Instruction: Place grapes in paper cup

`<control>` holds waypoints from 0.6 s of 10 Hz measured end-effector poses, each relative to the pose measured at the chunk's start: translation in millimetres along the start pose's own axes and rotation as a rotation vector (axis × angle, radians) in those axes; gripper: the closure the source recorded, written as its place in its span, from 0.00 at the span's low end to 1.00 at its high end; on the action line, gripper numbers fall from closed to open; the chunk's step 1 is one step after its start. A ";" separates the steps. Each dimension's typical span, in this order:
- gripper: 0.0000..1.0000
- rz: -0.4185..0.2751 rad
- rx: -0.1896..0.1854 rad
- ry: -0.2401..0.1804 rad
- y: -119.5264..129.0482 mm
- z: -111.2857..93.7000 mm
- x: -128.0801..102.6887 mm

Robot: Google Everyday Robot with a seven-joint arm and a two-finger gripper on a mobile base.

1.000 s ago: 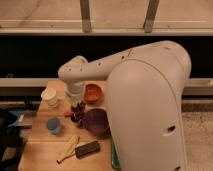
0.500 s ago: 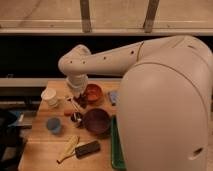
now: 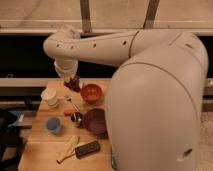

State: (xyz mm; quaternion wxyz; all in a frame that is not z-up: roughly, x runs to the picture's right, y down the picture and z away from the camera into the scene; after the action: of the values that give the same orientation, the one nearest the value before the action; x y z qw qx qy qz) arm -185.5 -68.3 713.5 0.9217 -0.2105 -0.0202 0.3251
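No legible text (labels included)

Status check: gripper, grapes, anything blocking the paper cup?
Gripper shut on grapes, at far edge of table, image-right of paper cup. Grapes not yet in cup. Nothing between them; orange bowl on other side.

Dim, soft, grainy indoor view. Pale light from above brightens the white robot arm, while the wooden table stays murky. The closed gripper hangs shadowed just over the grapes, perhaps touching them; blur merges their outlines.
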 end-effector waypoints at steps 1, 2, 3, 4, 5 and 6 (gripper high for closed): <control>0.82 -0.030 -0.005 -0.014 4.4 2.3 -20.5; 0.82 -0.053 -0.012 -0.022 8.2 5.5 -35.1; 0.82 -0.091 -0.028 -0.033 15.5 11.7 -57.9; 0.82 -0.132 -0.050 -0.046 24.1 18.1 -81.8; 0.82 -0.163 -0.069 -0.058 30.4 23.0 -99.8; 0.82 -0.189 -0.087 -0.070 35.6 26.6 -113.1</control>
State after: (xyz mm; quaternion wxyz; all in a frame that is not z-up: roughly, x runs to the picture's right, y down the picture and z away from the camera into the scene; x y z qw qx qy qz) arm -300.3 -102.2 734.8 0.9370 -0.2362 -0.0862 0.2424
